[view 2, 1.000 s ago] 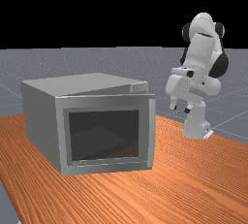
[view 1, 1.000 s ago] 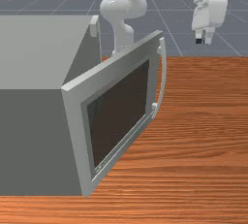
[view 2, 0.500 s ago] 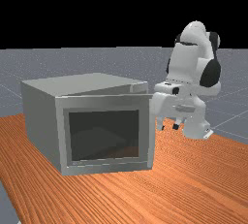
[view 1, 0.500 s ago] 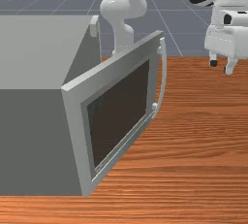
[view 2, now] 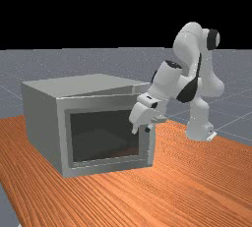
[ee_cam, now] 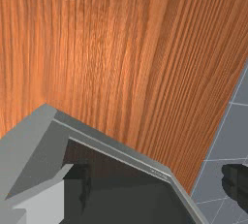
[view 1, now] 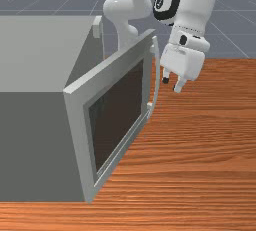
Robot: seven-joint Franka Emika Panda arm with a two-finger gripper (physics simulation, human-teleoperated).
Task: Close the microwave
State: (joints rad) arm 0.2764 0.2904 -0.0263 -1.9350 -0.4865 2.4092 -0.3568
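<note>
One microwave: at the front view's left, it (view 1: 35,55) is standing upright on the table (view 1: 210,140), its grey top and side wall showing.
Door: partway open, it (view 1: 78,125) is angling out from the microwave, its hinge side sitting at the nearer corner in the front view and its free edge reaching back toward the arm's side. A wedge of space is separating that free edge from the body.
Pane: dark and flat, it (view 1: 117,110) is filling the middle of the door.
Handle: pale and bowed, it (view 1: 157,75) is running down along the door's free edge.
Hand: just beside the handle, on the front view's right of it, it (view 1: 171,85) is hanging tilted, pointing downward. It's standing open, nothing in its grip, and in the far view it's overlapping the door's free side. Whether it's touching the door, I can't tell.
Fingers: black-tipped, they (ee_cam: 236,182) are standing wide apart in the wrist view, one of them showing against the door.
Arm: white, with black joints, it (view 1: 197,5) is bending down above the table.
</note>
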